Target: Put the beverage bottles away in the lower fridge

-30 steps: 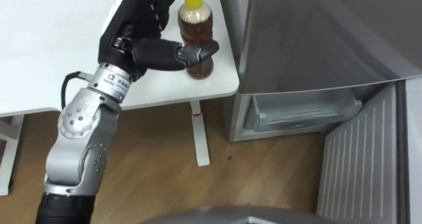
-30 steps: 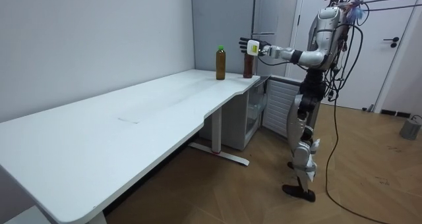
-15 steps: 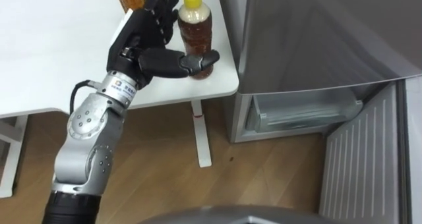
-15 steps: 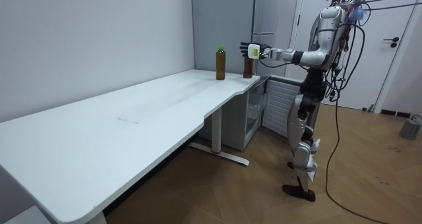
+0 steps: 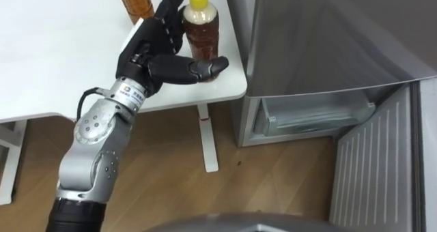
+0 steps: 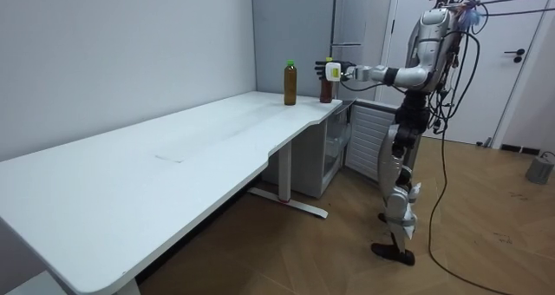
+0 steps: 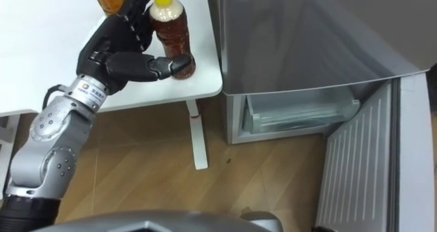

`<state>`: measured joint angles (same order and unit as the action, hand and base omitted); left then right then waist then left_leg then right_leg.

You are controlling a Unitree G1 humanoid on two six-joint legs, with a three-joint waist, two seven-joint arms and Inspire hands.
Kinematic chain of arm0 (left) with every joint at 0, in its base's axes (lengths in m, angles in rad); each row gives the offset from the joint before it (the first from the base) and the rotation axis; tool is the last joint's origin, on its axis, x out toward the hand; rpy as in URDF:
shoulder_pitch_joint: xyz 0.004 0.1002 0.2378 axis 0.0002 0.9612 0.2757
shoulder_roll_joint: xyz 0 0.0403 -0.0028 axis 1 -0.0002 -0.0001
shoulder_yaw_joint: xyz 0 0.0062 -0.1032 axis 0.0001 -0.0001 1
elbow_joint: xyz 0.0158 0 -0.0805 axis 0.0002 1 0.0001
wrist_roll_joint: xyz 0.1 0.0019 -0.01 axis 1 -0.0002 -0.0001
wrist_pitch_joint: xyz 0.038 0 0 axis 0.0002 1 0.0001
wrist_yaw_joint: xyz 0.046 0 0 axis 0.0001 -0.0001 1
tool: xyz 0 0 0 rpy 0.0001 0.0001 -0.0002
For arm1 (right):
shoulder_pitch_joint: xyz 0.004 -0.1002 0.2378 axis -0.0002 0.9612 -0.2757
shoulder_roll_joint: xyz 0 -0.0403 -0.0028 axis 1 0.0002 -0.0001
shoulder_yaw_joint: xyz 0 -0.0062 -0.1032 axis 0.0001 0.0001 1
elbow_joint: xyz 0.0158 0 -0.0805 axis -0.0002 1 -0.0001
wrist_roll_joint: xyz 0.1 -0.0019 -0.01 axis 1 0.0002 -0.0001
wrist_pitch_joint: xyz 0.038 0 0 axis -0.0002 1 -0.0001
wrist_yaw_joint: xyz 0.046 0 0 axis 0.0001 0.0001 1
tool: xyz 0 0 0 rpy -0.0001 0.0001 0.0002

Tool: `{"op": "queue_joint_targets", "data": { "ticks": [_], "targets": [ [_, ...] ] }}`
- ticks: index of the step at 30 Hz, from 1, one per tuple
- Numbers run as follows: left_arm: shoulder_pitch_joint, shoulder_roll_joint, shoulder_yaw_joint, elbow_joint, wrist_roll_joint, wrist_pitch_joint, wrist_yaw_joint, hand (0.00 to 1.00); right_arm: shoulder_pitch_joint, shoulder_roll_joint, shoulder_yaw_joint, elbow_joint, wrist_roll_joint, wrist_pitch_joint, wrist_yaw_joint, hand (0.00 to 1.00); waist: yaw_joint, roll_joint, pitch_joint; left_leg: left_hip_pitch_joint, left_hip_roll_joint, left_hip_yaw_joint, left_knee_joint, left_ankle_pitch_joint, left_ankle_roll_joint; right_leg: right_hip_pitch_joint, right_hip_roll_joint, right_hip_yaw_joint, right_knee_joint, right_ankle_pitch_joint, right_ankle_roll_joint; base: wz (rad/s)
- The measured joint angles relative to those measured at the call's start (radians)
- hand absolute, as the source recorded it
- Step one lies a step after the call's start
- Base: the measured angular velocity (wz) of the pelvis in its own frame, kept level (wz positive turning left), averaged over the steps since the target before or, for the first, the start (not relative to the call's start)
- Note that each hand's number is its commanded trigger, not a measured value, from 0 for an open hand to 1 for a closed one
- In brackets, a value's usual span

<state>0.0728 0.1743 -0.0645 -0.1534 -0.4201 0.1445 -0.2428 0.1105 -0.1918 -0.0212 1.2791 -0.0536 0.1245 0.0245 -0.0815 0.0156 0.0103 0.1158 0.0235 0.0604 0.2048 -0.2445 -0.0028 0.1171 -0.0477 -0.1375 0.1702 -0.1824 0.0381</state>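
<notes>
The yellow-capped bottle (image 5: 203,29) of brown drink stands upright on the white table (image 5: 61,61), close to the table's near right corner, the one beside the fridge. My left hand (image 5: 147,51) is spread wide around it. The thumb reaches across the front of the bottle low down, and the fingers (image 5: 168,7) point level, forward past its left side. I am not clasping it, and I cannot tell whether any part of the hand touches it. Just past my fingertips, farther from the near edge and a little left, stands a second bottle (image 5: 134,0) of amber drink, cut off by the top of the eye view. In the room view it has a green cap (image 6: 290,81) and stands upright just beside the first bottle (image 6: 326,85), both at the end of the table nearest the fridge. Right of the table's right edge is the grey fridge (image 5: 328,41). Its lower compartment (image 5: 311,119) is open and shows a pale drawer front. The compartment's door (image 5: 375,170) is swung out toward me over the wooden floor (image 5: 273,184), ribbed inner face showing. In the room view I stand upright at that end of the table, in front of the fridge, with my left arm held out level toward the bottles.
</notes>
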Motion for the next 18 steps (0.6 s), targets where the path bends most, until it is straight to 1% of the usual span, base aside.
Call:
{"op": "queue_joint_targets", "data": {
  "ticks": [4,7,10,15,18],
  "targets": [
    [-0.031,0.001,0.000,0.064,0.001,0.005,0.025,0.00,0.001,0.002,0.000,-0.005,-0.060,0.010,0.001,0.00,-0.009,0.001,-0.0001,0.001,0.000,0.003,0.000,0.000,0.000,0.005,0.001,0.008,0.001,-0.003,0.000,0.00],
    [-0.047,0.005,0.006,0.070,0.000,0.008,0.042,0.00,0.001,0.005,0.000,-0.006,-0.099,0.021,0.001,0.00,-0.022,0.004,0.0003,0.001,0.000,0.004,-0.002,0.000,0.000,0.004,0.002,0.014,0.001,-0.003,0.000,-0.01],
    [-0.074,0.005,0.009,0.074,0.000,0.008,0.056,0.00,0.002,0.005,0.000,-0.005,-0.118,0.030,0.001,0.00,-0.024,0.007,0.0002,0.001,0.000,0.010,-0.004,0.000,0.000,0.001,0.003,0.024,0.001,-0.003,0.000,-0.07],
    [-0.093,0.006,0.023,0.076,-0.001,0.008,0.077,0.00,0.003,0.005,-0.001,-0.006,-0.121,0.029,0.000,0.00,-0.026,0.007,0.0004,0.002,0.000,0.021,-0.005,0.000,0.000,-0.005,0.004,0.037,0.001,-0.003,0.000,-0.09],
    [-0.106,0.007,0.029,0.097,-0.001,0.008,0.082,0.00,0.006,0.006,-0.001,-0.006,-0.154,0.029,0.001,0.00,-0.027,0.005,0.0014,0.005,0.000,0.021,-0.006,0.000,0.000,-0.005,0.004,0.042,0.001,-0.003,0.000,-0.04]
  ]
}}
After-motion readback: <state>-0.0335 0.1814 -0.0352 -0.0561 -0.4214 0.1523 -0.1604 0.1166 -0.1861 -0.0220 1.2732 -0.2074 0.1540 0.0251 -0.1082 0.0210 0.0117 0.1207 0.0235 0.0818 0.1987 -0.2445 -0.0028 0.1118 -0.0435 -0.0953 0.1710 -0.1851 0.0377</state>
